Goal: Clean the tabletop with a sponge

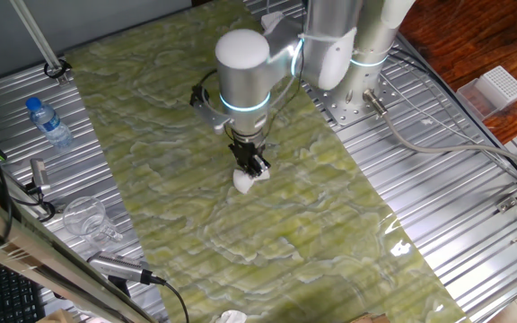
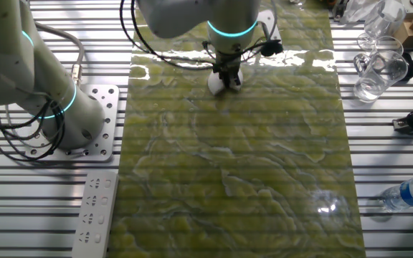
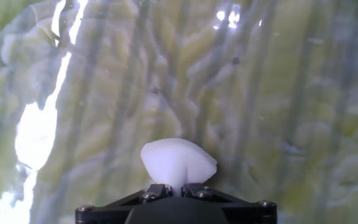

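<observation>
The tabletop (image 1: 312, 224) (image 2: 264, 179) (image 3: 278, 93) is a long glossy yellow-green sheet with pale wavy veins. My black gripper (image 1: 253, 168) (image 2: 228, 80) (image 3: 176, 188) points down over its middle strip and is shut on the sponge (image 1: 246, 180) (image 2: 219, 84) (image 3: 178, 160), a small white soft block squeezed between the fingers and bulging out below them. The sponge rests against the sheet. In the hand view the two fingertips pinch its near end.
Ribbed grey metal panels (image 1: 438, 179) flank the sheet. A water bottle (image 1: 49, 122) (image 2: 407, 192), a clear jug (image 2: 380, 69) and glass (image 1: 86, 218) stand beside it. A white ridged box (image 1: 499, 87) sits far right. A white scrap (image 1: 232, 317) lies at the near edge. My arm's base (image 2: 70, 115) and a power strip (image 2: 95, 208) are at the left.
</observation>
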Robot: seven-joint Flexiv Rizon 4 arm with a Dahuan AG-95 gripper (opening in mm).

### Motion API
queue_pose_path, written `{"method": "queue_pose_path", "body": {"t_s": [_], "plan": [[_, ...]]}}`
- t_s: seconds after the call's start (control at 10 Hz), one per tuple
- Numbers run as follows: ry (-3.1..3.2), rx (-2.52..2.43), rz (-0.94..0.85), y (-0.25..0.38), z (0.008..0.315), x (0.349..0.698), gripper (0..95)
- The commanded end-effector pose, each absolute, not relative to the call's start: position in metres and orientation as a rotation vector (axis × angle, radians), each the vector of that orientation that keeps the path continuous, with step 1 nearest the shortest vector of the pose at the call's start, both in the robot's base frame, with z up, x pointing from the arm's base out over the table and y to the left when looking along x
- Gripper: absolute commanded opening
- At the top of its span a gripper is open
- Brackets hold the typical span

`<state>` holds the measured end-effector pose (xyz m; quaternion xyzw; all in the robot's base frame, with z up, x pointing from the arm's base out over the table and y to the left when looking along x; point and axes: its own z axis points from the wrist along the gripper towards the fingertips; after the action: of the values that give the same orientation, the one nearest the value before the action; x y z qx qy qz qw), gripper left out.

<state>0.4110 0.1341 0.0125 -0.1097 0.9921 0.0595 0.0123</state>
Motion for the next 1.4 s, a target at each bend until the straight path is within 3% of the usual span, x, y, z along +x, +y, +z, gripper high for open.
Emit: {"method": "queue_pose_path", "body": {"t_s": [0.1, 0.6, 1.4], "plan": [[3.088, -0.304, 0.190, 0.141, 0.014, 0.410, 0.0], [3.099, -0.282, 0.215, 0.161, 0.018, 0.407, 0.0], [3.062, -0.449, 0.084, 0.145, 0.012, 0.415, 0.0]]}}
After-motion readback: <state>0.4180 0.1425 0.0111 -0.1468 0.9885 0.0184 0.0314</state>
